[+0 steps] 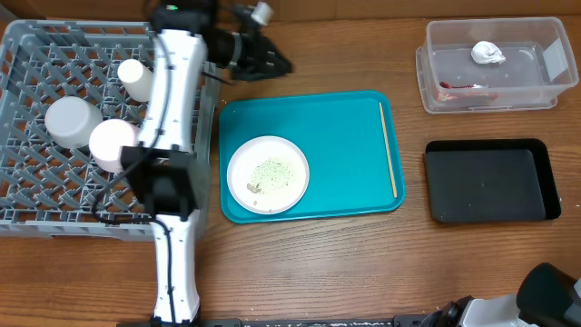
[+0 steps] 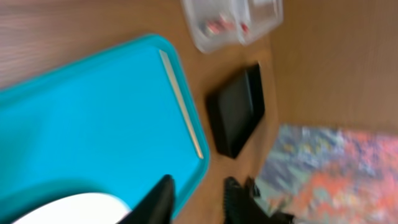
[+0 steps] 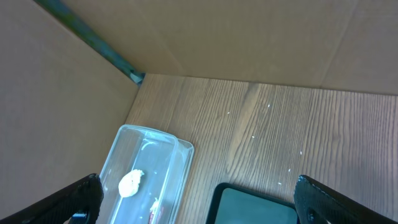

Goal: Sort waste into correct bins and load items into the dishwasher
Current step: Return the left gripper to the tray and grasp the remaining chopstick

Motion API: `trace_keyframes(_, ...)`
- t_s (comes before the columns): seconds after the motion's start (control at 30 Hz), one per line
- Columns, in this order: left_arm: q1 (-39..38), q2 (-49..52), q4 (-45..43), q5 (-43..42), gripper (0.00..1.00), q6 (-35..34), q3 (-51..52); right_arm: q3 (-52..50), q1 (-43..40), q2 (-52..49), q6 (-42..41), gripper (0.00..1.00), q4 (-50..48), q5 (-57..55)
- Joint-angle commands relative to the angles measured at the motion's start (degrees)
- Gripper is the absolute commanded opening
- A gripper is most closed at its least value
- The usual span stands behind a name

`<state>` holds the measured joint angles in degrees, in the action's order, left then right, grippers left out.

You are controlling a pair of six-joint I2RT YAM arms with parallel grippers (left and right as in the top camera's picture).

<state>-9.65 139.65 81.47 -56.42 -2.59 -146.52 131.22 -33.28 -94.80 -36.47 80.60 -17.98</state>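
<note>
**Both jaws parted and holding nothing; plate and chopstick lie on the teal tray**

**Overhead.** The left gripper (image 1: 261, 56) sits at top centre of the frame, just past the upper right corner of the grey rack (image 1: 36, 54). From here I cannot tell how wide its jaws stand. Its arm lies across the rack's right side. A white cup (image 1: 136, 77) and a white bowl (image 1: 71, 121) stand in the rack. The teal tray (image 1: 336, 127) lies mid-frame. On it the white plate (image 1: 236, 177), with rice bits (image 1: 272, 171), sits at lower left, and a single chopstick lies along the right rim. At upper right the clear tub (image 1: 526, 64) holds the paper wad (image 1: 487, 53) and the red wrapper (image 1: 458, 88). The black tray (image 1: 490, 180) lies below the tub. A strip of bare table (image 1: 413, 136) separates the teal tray from both.

**Left wrist.** The view is blurred. The jaws are partly parted and grip nothing. They hang just past the teal tray's far edge.

**Right wrist.** The right gripper (image 3: 198, 186) has its jaws spread wide and released, above the tub and the black tray. A cardboard wall (image 3: 249, 37) closes the far edge.
</note>
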Motion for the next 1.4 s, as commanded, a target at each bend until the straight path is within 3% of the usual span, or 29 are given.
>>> trace_keyframes(0.0,-7.67,0.15,-0.04,0.11,0.49,0.94,0.11,0.02,0.09,0.28,-0.46,1.0,-0.28,-0.39)
trace_keyframes(0.03,-9.03,0.15,-0.5,0.96,0.71,0.92,0.11,0.02,0.09,0.28,-0.46,1.0,-0.28,-0.39)
trace_keyframes(0.07,-11.13,0.17,-1.22,2.01,1.0,0.9,0.11,0.02,0.09,0.28,-0.46,1.0,-0.28,-0.39)
trace_keyframes(0.2,-20.24,0.2,-4.09,9.11,1.0,0.83,0.11,0.02,0.09,0.28,-0.46,1.0,-0.28,-0.39)
trace_keyframes(0.27,-24.3,0.33,-5.73,17.79,1.0,-3.43,0.11,0.02,0.09,0.28,-0.46,1.0,-0.28,-0.39)
trace_keyframes(0.4,-31.67,0.9,-4.59,48.37,1.0,-26.34,0.11,0.02,0.09,0.28,-0.46,1.0,-0.28,-0.39)
trace_keyframes(0.5,-35.69,1.44,-2.99,63.98,1.0,-39.06,0.11,0.02,0.09,0.28,-0.46,1.0,-0.28,-0.39)
trace_keyframes(0.53,-36.65,1.66,-2.8,67.17,0.95,-41.81,0.11,0.02,0.09,0.28,-0.46,1.0,-0.28,-0.39)
trace_keyframes(0.63,-38.97,2.4,-3.06,74.77,0.66,-48.02,0.13,0.02,0.09,0.28,-0.46,1.0,-0.28,-0.39)
trace_keyframes(0.77,-39.98,4.33,-6.25,76.85,0.64,-52.52,0.13,0.02,0.09,0.28,-0.46,1.0,-0.28,-0.39)
trace_keyframes(0.9,-39.95,7.26,-9.88,73.37,0.63,-54.71,0.13,0.02,0.09,0.28,-0.46,1.0,-0.28,-0.39)
trace_keyframes(1.37,-39.89,15.8,-14.49,68.81,0.63,-56.39,0.13,0.02,0.09,0.28,-0.46,1.0,-0.28,-0.39)
